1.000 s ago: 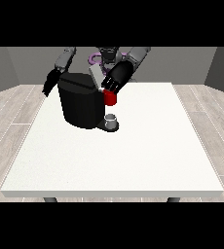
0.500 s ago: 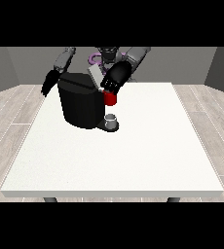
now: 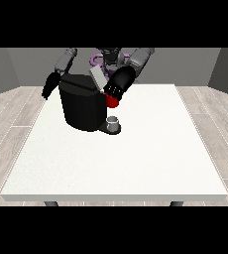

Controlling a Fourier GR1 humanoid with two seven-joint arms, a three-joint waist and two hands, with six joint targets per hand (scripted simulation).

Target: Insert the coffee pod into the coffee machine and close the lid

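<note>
The black coffee machine (image 3: 84, 106) stands on the white table (image 3: 136, 158) at the back left. Its grey lid (image 3: 97, 78) is tilted up at the machine's top right. The hand at the view's right (image 3: 119, 84) hovers just right of the lid, above a red thing at the machine (image 3: 112, 102). A small grey thing (image 3: 113, 122) sits on the machine's base below it; I cannot tell whether it is the pod. The hand at the view's left (image 3: 50, 85) hangs beside the machine's left side with straight fingers, holding nothing.
The robot's torso (image 3: 108, 55) stands behind the table's far edge. The machine takes up the table's back left part. Wooden floor surrounds the table.
The hand at the view's right has shifted slightly down, near the lid. The other hand has barely moved.
</note>
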